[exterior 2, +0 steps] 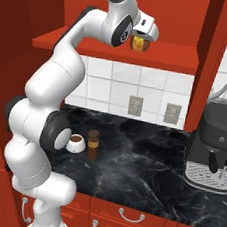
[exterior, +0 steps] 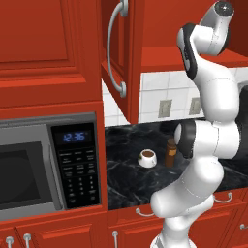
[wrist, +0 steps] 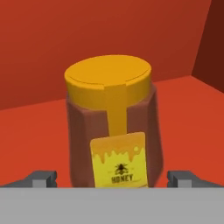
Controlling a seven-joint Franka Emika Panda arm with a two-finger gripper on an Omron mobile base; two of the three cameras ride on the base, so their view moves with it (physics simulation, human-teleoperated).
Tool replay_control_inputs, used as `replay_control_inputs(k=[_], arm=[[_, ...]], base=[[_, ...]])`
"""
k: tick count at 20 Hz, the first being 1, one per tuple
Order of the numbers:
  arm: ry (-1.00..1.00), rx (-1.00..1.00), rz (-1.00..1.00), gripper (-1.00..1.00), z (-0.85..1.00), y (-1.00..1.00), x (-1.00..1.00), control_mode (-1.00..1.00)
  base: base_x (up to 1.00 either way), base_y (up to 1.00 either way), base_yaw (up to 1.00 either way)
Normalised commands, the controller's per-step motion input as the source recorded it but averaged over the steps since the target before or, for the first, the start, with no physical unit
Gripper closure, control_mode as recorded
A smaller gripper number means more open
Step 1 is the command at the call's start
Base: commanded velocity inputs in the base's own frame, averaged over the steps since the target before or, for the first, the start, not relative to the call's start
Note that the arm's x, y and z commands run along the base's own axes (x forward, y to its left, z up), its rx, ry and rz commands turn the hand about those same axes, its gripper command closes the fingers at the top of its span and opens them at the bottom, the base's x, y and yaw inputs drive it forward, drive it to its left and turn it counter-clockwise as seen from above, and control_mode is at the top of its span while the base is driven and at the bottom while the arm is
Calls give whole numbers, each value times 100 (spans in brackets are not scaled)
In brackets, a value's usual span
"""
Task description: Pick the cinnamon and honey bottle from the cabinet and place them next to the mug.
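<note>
Hand (wrist: 112, 181) spread wide at the honey bottle (wrist: 111, 127) on the cabinet (exterior 2: 117, 55) shelf.
The bottle's yellow label reads "HONEY" under a bee emblem. It stands upright directly ahead of the hand, between the two fingertips (wrist: 41, 179), with a gap on either side and bare red shelf around it. On the worktop (exterior 2: 144, 164) below, the cinnamon (exterior 2: 92, 144) stands just beside the mug (exterior 2: 75, 142).
</note>
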Motion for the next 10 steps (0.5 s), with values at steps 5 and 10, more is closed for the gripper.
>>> replay_control_inputs(k=[5, 10], arm=[[0, 0, 0, -100, -1, 0, 9, -100], [0, 0, 0, -100, -6, 0, 14, -100]], base=[[0, 0, 0], [0, 0, 0]])
